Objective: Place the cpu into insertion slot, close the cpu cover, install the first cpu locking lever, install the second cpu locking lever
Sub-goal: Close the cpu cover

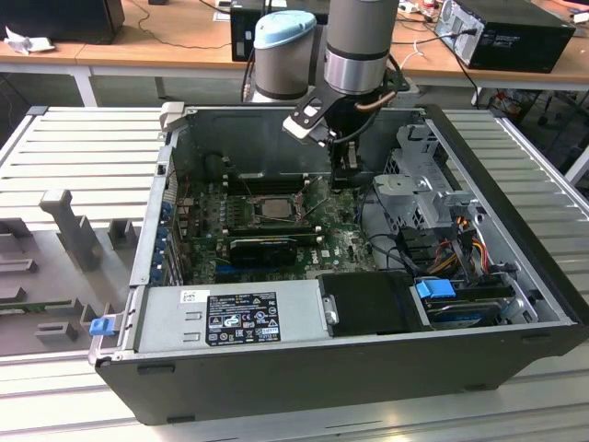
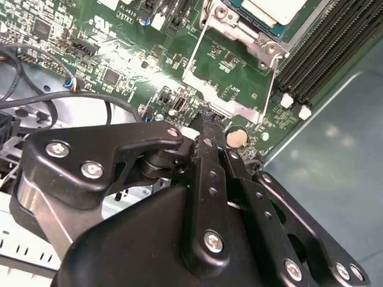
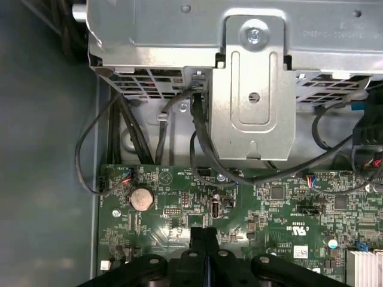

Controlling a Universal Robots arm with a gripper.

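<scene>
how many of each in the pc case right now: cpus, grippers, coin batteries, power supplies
cpu: 1
gripper: 1
coin battery: 1
power supply: 1
total: 4

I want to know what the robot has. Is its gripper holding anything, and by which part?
Nothing. The gripper is shut with nothing between its fingers, above the green board. The cpu sits apart from it, on that board.

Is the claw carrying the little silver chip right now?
No: in the second wrist view the claw is shut on nothing, and the cpu lies apart from it.
</scene>
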